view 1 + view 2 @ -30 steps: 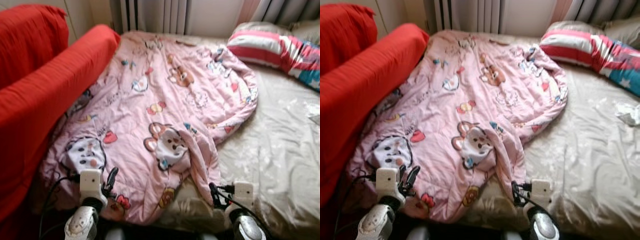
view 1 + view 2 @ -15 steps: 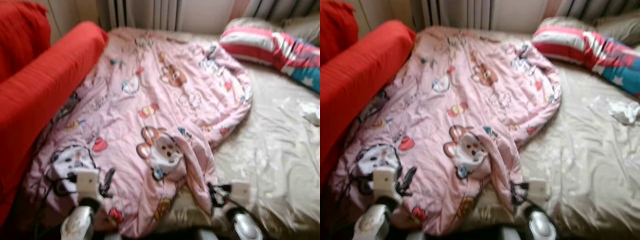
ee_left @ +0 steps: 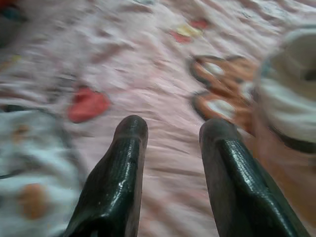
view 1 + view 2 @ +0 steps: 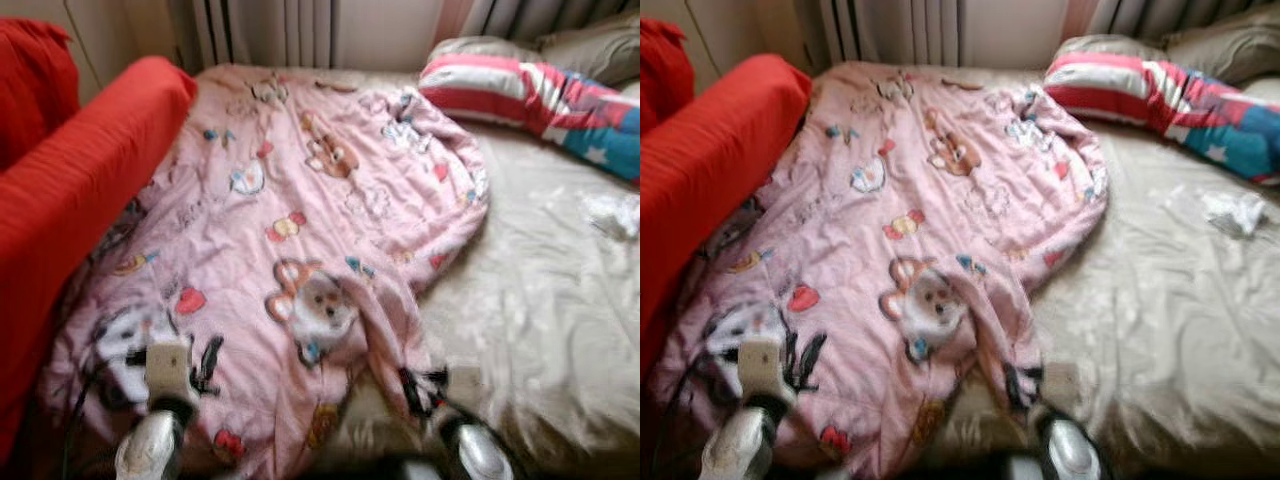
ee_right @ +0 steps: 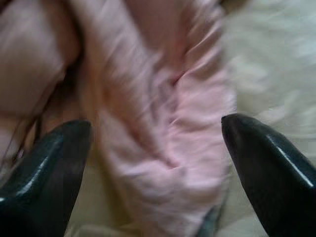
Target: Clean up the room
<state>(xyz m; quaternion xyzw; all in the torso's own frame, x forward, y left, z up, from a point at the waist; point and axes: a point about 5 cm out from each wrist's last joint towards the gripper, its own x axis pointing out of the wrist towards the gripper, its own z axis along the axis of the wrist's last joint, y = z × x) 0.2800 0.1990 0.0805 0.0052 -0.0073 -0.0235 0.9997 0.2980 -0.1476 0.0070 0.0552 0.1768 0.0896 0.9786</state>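
Note:
A pink cartoon-print blanket (image 4: 300, 230) lies crumpled over the left half of a bed with a beige sheet (image 4: 540, 300). My left gripper (image 4: 207, 362) hovers over the blanket's near left corner, open with nothing between its fingers; the left wrist view shows its black fingertips (image 3: 129, 133) apart above the printed fabric (image 3: 163, 79). My right gripper (image 4: 415, 388) is at the blanket's near right fold, open; in the right wrist view its fingers (image 5: 247, 133) stand wide on either side of a pink fold (image 5: 163, 138). The frames are blurred.
A red sofa or cushion (image 4: 80, 190) borders the bed on the left. A striped pillow (image 4: 530, 90) and a grey pillow (image 4: 590, 50) lie at the head on the right. A crumpled white tissue (image 4: 612, 212) rests on the sheet. Curtains stand behind.
The whole picture has shifted left and down, so the camera has turned or moved to the right. Both grippers stay low over the blanket's near edge, still open.

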